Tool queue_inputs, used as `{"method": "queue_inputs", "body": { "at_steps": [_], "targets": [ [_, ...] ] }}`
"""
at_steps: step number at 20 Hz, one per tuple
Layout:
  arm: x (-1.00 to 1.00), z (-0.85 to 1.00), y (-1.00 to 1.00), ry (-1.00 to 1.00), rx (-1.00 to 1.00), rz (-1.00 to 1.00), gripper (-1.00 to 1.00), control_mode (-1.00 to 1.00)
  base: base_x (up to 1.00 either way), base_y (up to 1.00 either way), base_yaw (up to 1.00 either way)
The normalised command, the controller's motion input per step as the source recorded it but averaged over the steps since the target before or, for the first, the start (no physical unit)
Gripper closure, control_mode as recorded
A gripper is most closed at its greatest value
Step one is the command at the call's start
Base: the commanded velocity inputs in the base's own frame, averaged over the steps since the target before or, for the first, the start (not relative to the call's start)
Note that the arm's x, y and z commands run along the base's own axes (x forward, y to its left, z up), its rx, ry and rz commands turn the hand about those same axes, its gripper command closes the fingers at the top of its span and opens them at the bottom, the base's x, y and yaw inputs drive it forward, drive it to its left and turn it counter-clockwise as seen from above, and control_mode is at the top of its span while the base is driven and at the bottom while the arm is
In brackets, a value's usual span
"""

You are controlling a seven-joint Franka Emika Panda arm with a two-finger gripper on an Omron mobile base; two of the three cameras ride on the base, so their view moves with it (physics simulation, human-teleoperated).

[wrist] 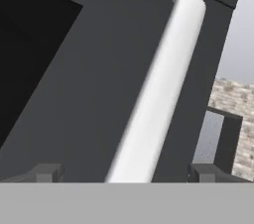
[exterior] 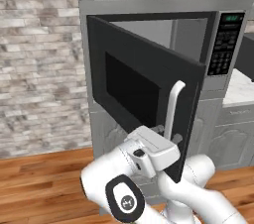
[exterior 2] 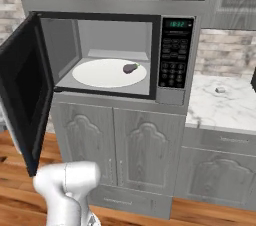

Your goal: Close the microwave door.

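Green digits glow on the display at the top of the black keypad panel [exterior 2: 174,52], but they are too small to read, and the key labels are likewise illegible; no brand marks visible. The built-in black-framed microwave [exterior 2: 115,55] sits in grey wood-grain cabinetry [exterior 2: 125,155], with its grey cavity exposed, holding a round white turntable [exterior 2: 102,73] with a small dark purple eggplant-like item [exterior 2: 130,68] resting on it. The large flat black microwave door [exterior: 144,91], with a darker glass window [exterior: 130,89], stands swung wide open to the left, hinged on its left edge. Its vertical white bar handle [exterior: 172,106] runs along the free edge. The two-finger gripper [wrist: 126,172] sits close against the door's outer face low on the handle; in the hand view its dark grey fingertips [wrist: 45,172] stand apart, one on each side of the white bar, apparently not touching it. White marble countertop [exterior 2: 222,105] lies to the right, and a wood plank floor [exterior: 44,178] below.
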Motion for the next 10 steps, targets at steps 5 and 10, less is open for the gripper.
{"method": "queue_inputs", "body": {
  "at_steps": [5,10],
  "targets": [
    [0.34,0.06,-0.83,0.01,0.00,0.04,-1.00,-1.00,0.00,0.00,0.00],
    [0.40,0.01,-0.80,0.01,0.01,0.07,-1.00,-1.00,0.00,0.00,0.00]
  ]
}}
